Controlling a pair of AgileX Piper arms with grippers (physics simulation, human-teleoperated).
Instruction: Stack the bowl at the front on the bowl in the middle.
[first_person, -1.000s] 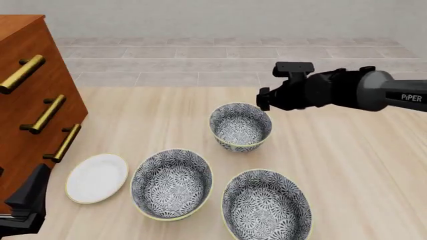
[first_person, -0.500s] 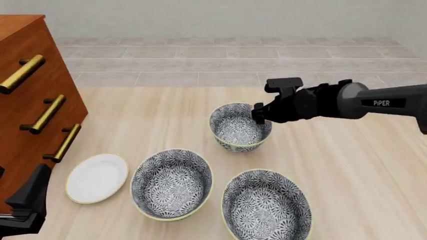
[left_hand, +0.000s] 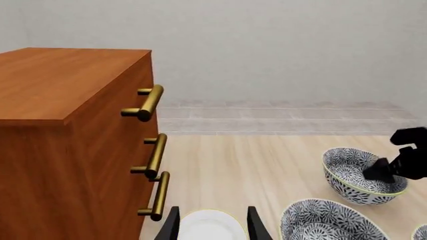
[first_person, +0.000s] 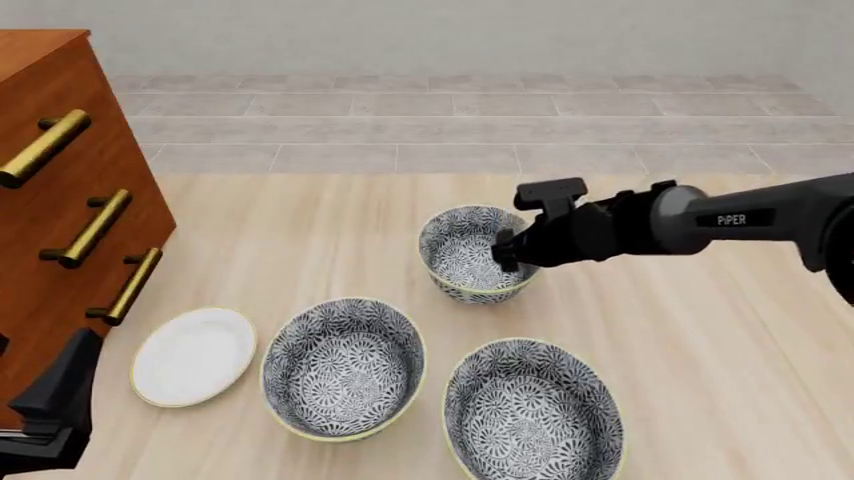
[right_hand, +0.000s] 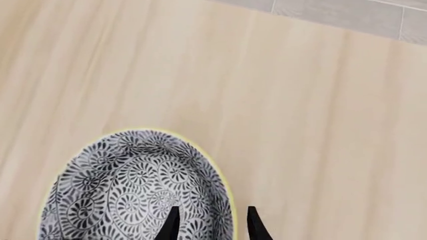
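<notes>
The right gripper (first_person: 507, 254) sits at the rim of the bowl at the back, on the side of the bowl nearest its own arm. In the right wrist view its jaws are apart and straddle that cream-yellow rim: one fingertip (right_hand: 170, 222) lies over the patterned inside of the bowl, the other over the bare table (right_hand: 320, 125) just outside it. Whether either finger touches the rim I cannot tell. The bowl stands upright on the table.

The bowl in the middle (first_person: 344, 366) stands well apart from the right jaws, nearer the camera and towards the left arm's side. A third bowl (first_person: 534, 410) of the same pattern stands just beside it, below the right jaws in the front view.

The left gripper (first_person: 54, 405) hangs low beside the wooden drawer chest (first_person: 54, 210), far from all three bowls. Its jaws are apart and grip nothing. The white plate (left_hand: 211, 226) lies just ahead of them, seen between the two fingers in the left wrist view.
</notes>
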